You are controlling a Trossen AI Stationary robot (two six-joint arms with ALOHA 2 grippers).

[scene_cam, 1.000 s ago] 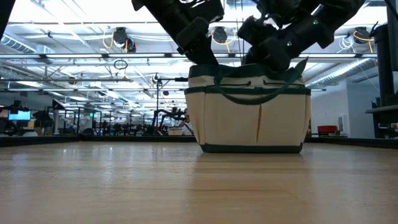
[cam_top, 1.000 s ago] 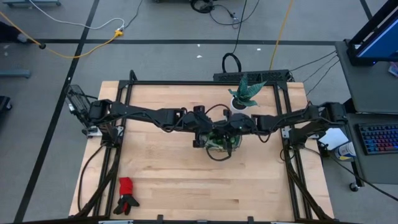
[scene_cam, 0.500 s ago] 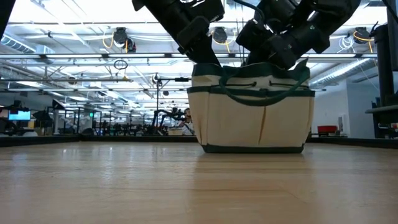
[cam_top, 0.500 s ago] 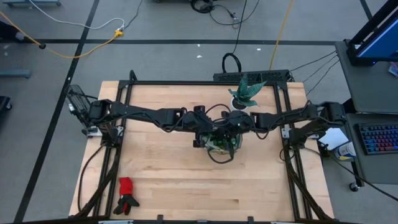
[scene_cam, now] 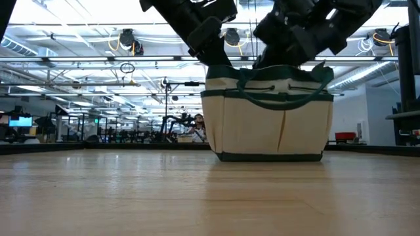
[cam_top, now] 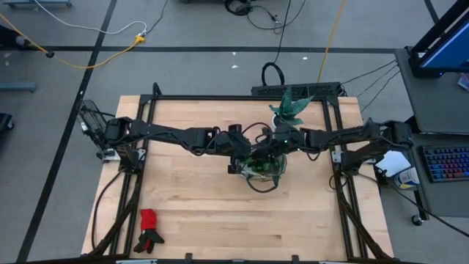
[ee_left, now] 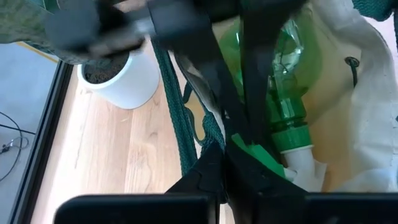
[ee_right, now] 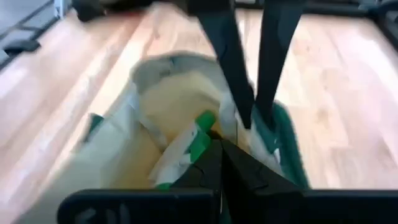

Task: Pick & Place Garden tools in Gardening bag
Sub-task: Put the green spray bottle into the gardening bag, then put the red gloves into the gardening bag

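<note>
The beige gardening bag (cam_top: 262, 167) with green trim stands upright on its base at mid-table (scene_cam: 269, 118). A green spray bottle (ee_left: 280, 68) with a white trigger (ee_left: 301, 165) lies inside it. My left gripper (ee_left: 219, 152) is shut at the bag's left rim. My right gripper (ee_right: 217, 146) is shut with its tips just inside the bag's mouth, above the bottle's neck. I cannot tell whether it touches anything. Red-and-black gloves (cam_top: 149, 229) lie flat near the table's front left corner. My left gripper pinches the bag's top rim (ee_right: 229, 121) on its left side between its two fingers (ee_right: 227, 56). They slant down from the table's left. The bag stays upright with its base on the table. My own fingertips hide the exact spot in the left wrist view.
A spiky green plant (cam_top: 292, 108) in a white pot (ee_left: 121, 78) stands just beyond the bag toward the far edge. One green handle hangs slack down the bag's near wall (scene_cam: 262, 98). Bare wood lies in front of the bag.
My right gripper has risen slightly and turned at the wrist, still shut. The bag has slid slightly toward the table's right edge, still upright.
</note>
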